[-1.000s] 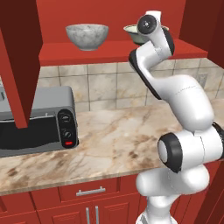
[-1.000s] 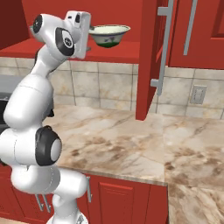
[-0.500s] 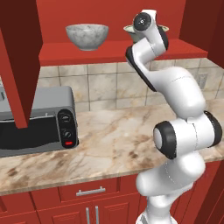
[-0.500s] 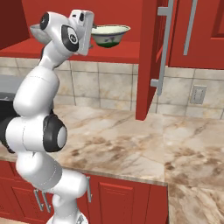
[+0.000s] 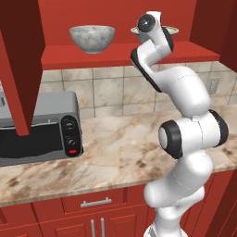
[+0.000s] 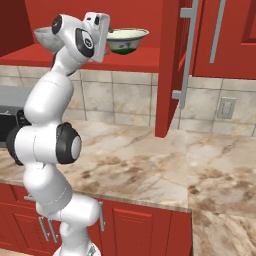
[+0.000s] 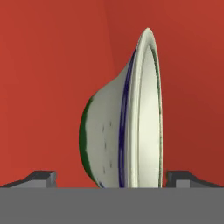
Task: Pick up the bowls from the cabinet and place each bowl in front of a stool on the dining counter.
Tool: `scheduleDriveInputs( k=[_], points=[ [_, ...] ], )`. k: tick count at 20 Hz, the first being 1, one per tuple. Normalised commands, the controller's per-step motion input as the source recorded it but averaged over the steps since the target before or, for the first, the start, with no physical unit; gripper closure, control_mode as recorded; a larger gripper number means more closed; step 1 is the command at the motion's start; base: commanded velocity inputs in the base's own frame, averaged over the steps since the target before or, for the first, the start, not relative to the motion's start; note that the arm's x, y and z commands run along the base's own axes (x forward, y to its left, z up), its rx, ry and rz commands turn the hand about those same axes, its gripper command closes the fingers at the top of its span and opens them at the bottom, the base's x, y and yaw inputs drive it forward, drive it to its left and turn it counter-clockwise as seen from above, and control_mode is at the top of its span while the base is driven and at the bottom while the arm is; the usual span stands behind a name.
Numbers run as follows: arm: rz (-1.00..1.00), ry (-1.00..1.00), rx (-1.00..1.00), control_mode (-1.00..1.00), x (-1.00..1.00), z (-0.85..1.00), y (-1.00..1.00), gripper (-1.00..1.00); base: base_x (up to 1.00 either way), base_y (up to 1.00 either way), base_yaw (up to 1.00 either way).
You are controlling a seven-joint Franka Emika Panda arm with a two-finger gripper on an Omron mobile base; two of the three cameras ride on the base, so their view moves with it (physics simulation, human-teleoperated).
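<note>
The gripper (image 7: 109, 177) stands wide open, holding nothing. The cream bowl (image 7: 127, 118) sits between its fingertips (image 7: 41, 177) on the cabinet shelf (image 5: 92, 56), apparently untouched. The marbled bowl (image 5: 92, 38) stands well off to its side.

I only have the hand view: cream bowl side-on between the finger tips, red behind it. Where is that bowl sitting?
Observer: The cream bowl stands upright on the red shelf of the open cabinet, gripper level with it.
Operator: Gripper closed on it?
Observer: No, it's open, one tip on each side of the bowl.
Operator: Second bowl?
Observer: The marbled bowl stands on the same shelf, left of the arm, above the toaster oven.
</note>
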Motion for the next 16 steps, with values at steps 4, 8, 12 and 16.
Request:
scheduleDriveInputs(
  k=[4, 8, 12, 16],
  points=[
    [0.0, 0.0, 0.0, -1.0, 0.34, -0.04, 0.0, -1.0, 0.0, 0.0, 0.0],
    [0.0, 0.0, 0.0, -1.0, 0.23, 0.0, 0.0, -1.0, 0.0, 0.0, 0.0],
    [0.0, 0.0, 0.0, -1.0, 0.12, 0.0, 0.0, -1.0, 0.0, 0.0, 0.0],
    [0.0, 0.0, 0.0, -1.0, 0.0, 0.0, 0.0, -1.0, 0.0, 0.0, 0.0]
  ],
)
